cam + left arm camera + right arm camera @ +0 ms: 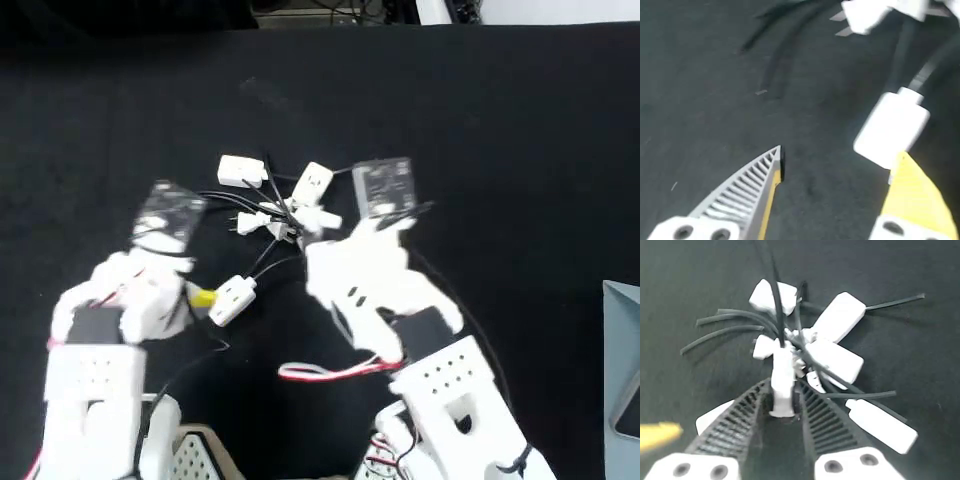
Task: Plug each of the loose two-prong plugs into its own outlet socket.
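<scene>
A white plug [781, 365] on its black cord [774, 300] sits clamped in the right tool [783, 390] at the edge of a tangle of sockets and cords [290, 205] in the middle of the tabletop [500, 120]. The left tool [839, 155] gapes wide, a lone white outlet socket [892, 127] just beside its yellow finger [910, 195]. Done well, the step likely means drawing the plug clear of the cords and bracing that socket before lining up the prongs.
</scene>
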You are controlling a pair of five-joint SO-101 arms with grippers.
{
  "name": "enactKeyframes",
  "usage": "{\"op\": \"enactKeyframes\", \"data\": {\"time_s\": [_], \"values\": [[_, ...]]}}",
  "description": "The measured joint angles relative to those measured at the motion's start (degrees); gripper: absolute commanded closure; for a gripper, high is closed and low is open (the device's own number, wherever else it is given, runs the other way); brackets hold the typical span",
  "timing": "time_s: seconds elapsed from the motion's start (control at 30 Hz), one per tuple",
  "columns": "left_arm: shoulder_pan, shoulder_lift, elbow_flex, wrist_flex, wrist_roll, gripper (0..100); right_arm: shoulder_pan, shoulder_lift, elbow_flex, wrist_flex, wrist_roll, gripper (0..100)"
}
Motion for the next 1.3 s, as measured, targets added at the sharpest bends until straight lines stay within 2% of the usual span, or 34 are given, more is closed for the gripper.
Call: {"op": "enactKeyframes", "data": {"time_s": [0.27, 0.37, 0.53, 0.7, 0.83, 1.0, 1.3], "values": [[-19.4, -13.5, 7.1, 1.4, 8.4, 66, -13.0, 0.5, 0.0, -1.3, 0.0, 98.7], [-22.5, -14.4, 11.8, -0.5, 11.3, 66, -16.4, 4.4, 0.0, -3.8, 0.0, 98.7], [-23.7, -14.6, 16.7, -4.3, 15.6, 66, -19.3, 15.0, 0.0, -9.1, 0.0, 98.7], [-23.7, -14.6, 17.5, -4.7, 16.3, 66, -20.7, 24.9, -3.5, -11.3, 0.0, 98.7], [-23.6, -14.6, 17.9, -4.7, 16.3, 66, -20.7, 26.0, -4.4, -11.3, 0.0, 98.7], [-15.1, -14.6, 17.9, -4.8, 12.8, 66, -19.6, 21.3, -4.4, -11.2, 0.0, 98.7], [-1.0, -14.6, 17.9, -5.3, 8.0, 66, -5.3, 6.7, -1.8, -9.0, 0.0, 98.7]]}}
